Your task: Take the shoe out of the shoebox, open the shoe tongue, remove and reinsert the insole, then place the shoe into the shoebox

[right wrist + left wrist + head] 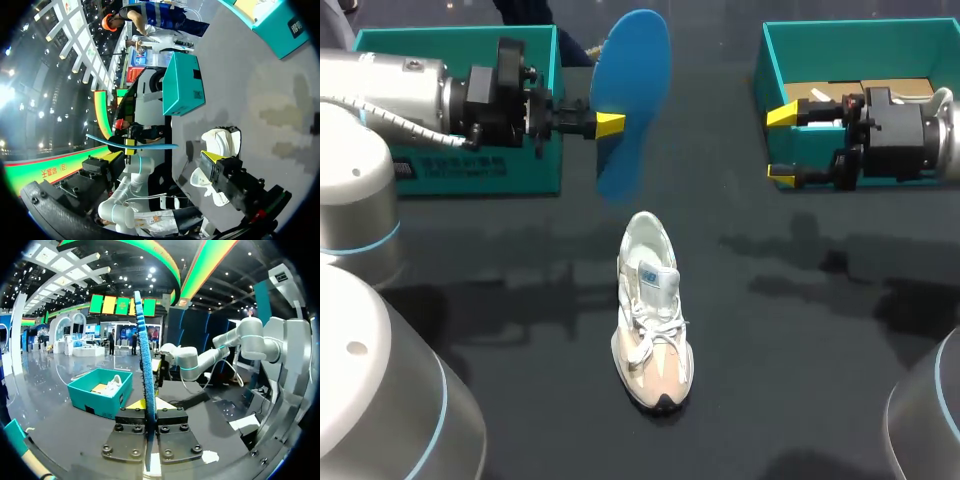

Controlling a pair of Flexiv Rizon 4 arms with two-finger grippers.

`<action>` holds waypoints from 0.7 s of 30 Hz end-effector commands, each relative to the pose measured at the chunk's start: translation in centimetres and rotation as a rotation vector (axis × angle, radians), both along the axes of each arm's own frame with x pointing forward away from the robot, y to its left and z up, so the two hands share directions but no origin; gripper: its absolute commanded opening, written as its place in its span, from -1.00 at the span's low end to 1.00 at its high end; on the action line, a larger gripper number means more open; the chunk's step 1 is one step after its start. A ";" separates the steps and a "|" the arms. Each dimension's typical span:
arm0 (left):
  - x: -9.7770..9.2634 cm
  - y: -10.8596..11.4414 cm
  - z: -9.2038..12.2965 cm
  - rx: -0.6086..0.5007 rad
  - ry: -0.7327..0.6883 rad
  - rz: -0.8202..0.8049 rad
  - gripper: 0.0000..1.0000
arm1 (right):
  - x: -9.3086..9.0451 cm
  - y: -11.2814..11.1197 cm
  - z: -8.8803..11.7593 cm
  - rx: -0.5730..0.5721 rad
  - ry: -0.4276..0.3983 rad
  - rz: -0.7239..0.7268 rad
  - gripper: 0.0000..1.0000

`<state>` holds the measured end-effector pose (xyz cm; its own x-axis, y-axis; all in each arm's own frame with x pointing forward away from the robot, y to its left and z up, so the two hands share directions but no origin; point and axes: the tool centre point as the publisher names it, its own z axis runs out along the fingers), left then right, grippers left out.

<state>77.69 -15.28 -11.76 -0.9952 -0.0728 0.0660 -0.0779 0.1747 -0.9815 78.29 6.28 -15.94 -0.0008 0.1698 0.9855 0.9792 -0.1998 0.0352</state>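
On the dark, glossy table [820,330] the white-and-beige laced shoe [653,310] sits mid-table, toe toward me, outside the teal boxes [450,40]. My left gripper [610,124] is clamped on the flat blue insole [632,100], holding it on edge off the table. My right gripper [782,145] gapes wide, empty, at the right box [765,70].

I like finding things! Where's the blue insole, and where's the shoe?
insole [638,70], head view, on its wide upper half.
shoe [655,330], head view, on its laces.
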 end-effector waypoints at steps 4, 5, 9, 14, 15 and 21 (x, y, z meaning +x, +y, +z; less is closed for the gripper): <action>1.0 0.4 0.3 0.131 -0.129 -0.083 -1.00 | 0.0 0.1 0.0 -0.004 0.002 0.000 1.00; 1.0 0.4 0.3 0.131 -0.129 -0.083 -1.00 | 0.0 0.1 0.0 -0.004 0.002 0.000 1.00; 1.0 0.4 0.3 0.131 -0.129 -0.083 -1.00 | 0.0 0.1 0.0 -0.004 0.002 0.000 1.00; 1.0 0.4 0.2 0.115 -0.239 -0.110 -1.00 | 0.0 0.1 0.0 -0.004 0.002 0.000 1.00; 1.1 0.5 0.2 0.118 -0.265 -0.089 -1.00 | 0.0 0.1 0.0 -0.004 0.002 0.000 1.00; 1.4 0.3 -0.2 0.107 -0.433 -0.114 -1.00 | 0.0 0.1 0.0 -0.004 0.002 0.000 1.00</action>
